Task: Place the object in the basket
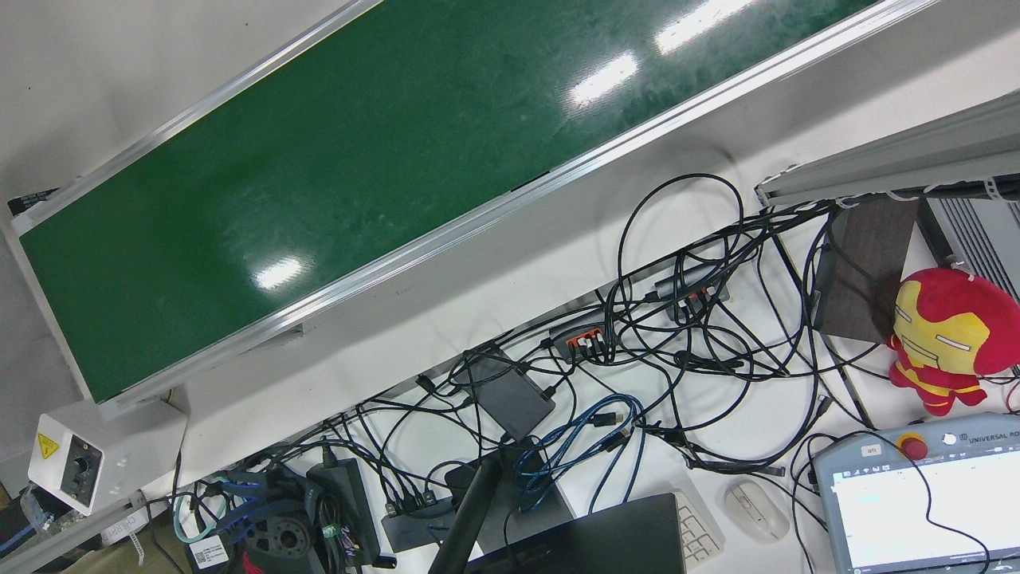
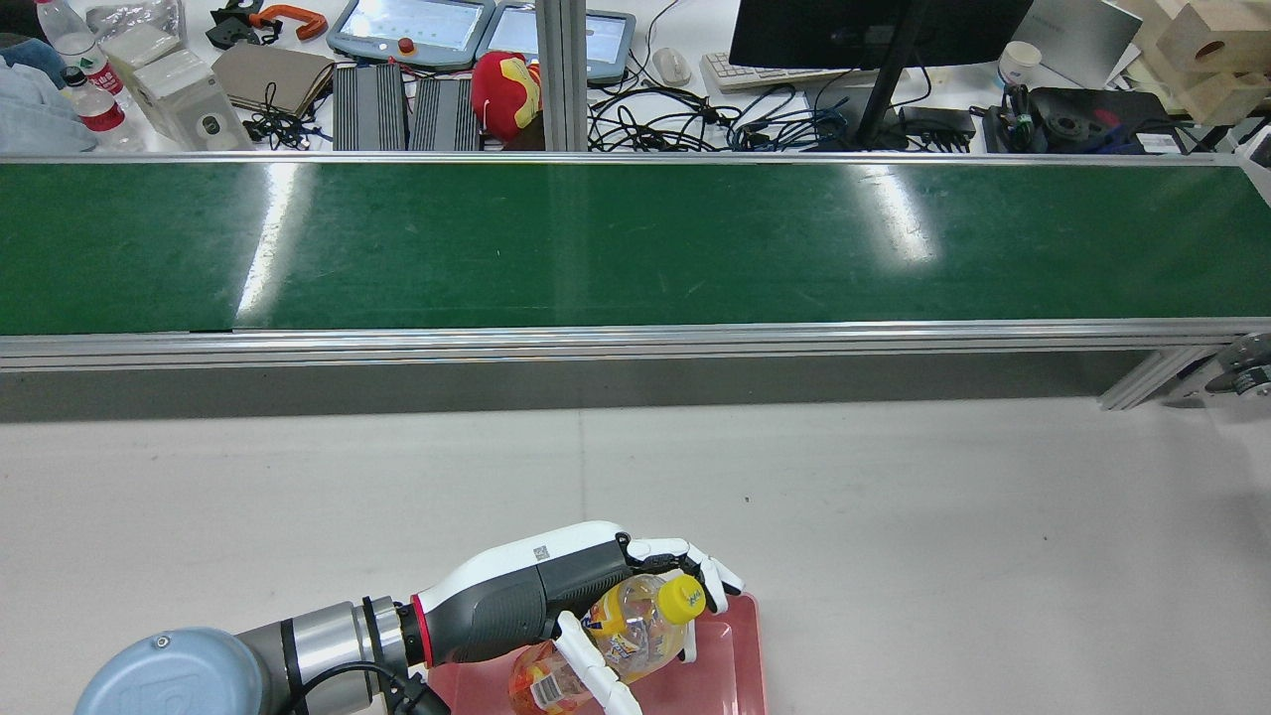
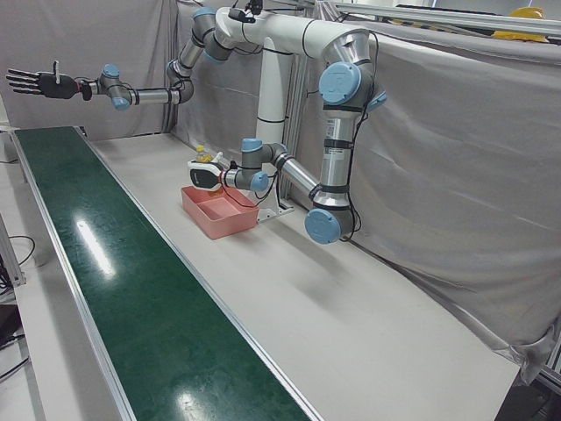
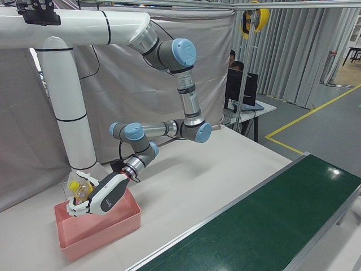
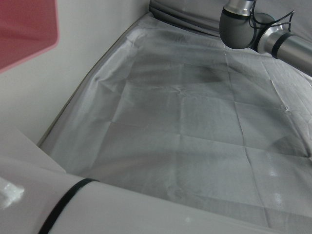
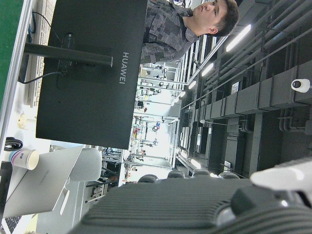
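A small orange-drink bottle (image 2: 626, 624) with a yellow cap is held in my left hand (image 2: 541, 591), whose fingers are wrapped around it. The hand holds it tilted just above the pink basket (image 2: 733, 667), which sits on the white table near the arm's pedestal. The same hand (image 4: 104, 197), bottle (image 4: 78, 190) and basket (image 4: 98, 230) show in the right-front view, and the hand also shows in the left-front view (image 3: 206, 174). My right hand (image 3: 39, 83) is open with its fingers spread, raised high beyond the far end of the conveyor.
A long green conveyor belt (image 2: 635, 243) runs across the station beyond the white table (image 2: 894, 516). A desk with a monitor (image 2: 874, 30), cables and a red plush (image 2: 504, 84) lies behind it. Grey curtains (image 3: 456, 158) back the arms.
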You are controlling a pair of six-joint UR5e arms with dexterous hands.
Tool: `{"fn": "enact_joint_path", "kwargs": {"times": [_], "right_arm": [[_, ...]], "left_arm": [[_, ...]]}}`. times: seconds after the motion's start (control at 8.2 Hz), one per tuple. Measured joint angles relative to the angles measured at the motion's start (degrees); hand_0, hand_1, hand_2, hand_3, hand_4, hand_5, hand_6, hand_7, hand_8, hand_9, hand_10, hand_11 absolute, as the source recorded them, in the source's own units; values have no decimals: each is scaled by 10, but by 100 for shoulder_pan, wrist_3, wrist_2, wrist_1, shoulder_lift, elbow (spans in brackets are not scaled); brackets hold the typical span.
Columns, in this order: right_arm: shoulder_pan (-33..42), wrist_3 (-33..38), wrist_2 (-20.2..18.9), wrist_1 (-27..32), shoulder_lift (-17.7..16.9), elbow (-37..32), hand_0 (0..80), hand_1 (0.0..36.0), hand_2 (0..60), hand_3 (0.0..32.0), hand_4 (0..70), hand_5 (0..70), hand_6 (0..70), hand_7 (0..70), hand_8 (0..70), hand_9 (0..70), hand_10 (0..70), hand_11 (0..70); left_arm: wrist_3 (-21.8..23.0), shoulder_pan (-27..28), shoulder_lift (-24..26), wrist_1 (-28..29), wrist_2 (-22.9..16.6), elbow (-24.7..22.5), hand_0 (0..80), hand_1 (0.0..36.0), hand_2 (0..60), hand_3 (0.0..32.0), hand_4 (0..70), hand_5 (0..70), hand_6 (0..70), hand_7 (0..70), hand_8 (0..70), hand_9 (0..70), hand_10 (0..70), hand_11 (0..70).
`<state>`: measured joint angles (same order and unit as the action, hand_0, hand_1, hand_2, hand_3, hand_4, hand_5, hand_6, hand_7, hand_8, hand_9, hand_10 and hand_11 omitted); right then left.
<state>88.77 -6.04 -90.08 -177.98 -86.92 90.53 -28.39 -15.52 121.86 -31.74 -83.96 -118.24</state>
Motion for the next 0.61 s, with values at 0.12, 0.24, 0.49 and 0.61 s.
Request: {"fn": "enact_joint_path", "kwargs": {"times": [0.12, 0.24, 0.49, 0.61], "right_arm": [[0, -1, -1, 0, 0, 0, 0, 0, 0, 0, 0, 0, 0, 0, 0, 0, 0, 0], [0, 1, -1, 0, 0, 0, 0, 0, 0, 0, 0, 0, 0, 0, 0, 0, 0, 0], [0, 0, 1, 0, 0, 0, 0, 0, 0, 0, 0, 0, 0, 0, 0, 0, 0, 0], [0, 2, 2, 0, 0, 0, 0, 0, 0, 0, 0, 0, 0, 0, 0, 0, 0, 0]], "left_arm": [[-3, -28, -200, 23, -92, -90, 481, 34, 0, 0, 0, 146, 0, 0, 97, 124, 135, 208], [-6, -41, -395, 89, -133, -159, 482, 35, 0, 6, 0, 96, 0, 0, 66, 81, 95, 149], [-3, -57, -526, 156, -152, -207, 468, 0, 0, 32, 0, 40, 0, 0, 18, 13, 48, 78], [-1, -88, -542, 174, -154, -247, 466, 0, 0, 38, 0, 29, 0, 0, 14, 9, 41, 68]]}}
